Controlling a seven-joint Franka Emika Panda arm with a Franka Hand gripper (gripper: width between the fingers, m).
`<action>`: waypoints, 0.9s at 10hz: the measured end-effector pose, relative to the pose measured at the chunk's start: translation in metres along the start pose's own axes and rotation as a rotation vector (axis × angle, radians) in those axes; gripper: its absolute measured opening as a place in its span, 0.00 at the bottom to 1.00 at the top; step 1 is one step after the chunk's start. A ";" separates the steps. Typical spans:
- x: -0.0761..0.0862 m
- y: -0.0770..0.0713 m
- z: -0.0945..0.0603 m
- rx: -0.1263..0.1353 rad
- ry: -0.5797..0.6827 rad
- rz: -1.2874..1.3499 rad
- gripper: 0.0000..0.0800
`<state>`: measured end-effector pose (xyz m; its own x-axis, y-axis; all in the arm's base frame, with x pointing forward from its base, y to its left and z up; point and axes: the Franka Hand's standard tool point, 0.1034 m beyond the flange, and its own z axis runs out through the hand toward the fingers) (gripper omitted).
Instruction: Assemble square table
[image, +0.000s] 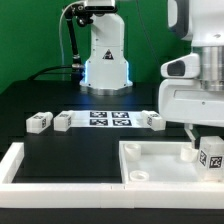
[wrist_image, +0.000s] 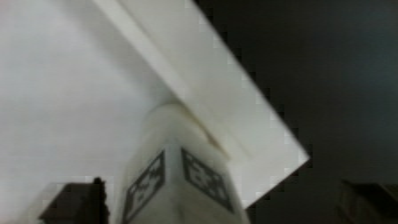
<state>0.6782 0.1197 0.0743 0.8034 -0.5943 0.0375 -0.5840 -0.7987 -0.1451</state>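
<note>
The white square table panel (image: 160, 165) lies flat at the front right of the exterior view, rim up. My gripper (image: 205, 140) is open around a white tagged leg block (image: 212, 155) that stands upright on the panel's right part, close to its rim. In the wrist view the leg (wrist_image: 178, 165) runs out from between my dark fingers (wrist_image: 75, 203) toward the panel (wrist_image: 71, 90), near its edge (wrist_image: 240, 100). The leg touches the panel. Three more leg blocks lie behind: two at the left (image: 38, 121) (image: 62, 120) and one (image: 152, 120) further right.
The marker board (image: 108, 119) lies flat between the loose legs. A long white bar (image: 20, 165) frames the black work surface at the front left. The robot base (image: 105, 60) stands at the back.
</note>
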 end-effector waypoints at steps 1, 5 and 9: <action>0.001 0.001 0.000 -0.001 0.000 -0.086 0.81; 0.009 0.011 -0.002 -0.030 -0.021 -0.649 0.81; 0.010 0.023 0.006 -0.042 -0.023 -0.867 0.81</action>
<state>0.6730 0.0961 0.0656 0.9689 0.2274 0.0980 0.2319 -0.9720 -0.0375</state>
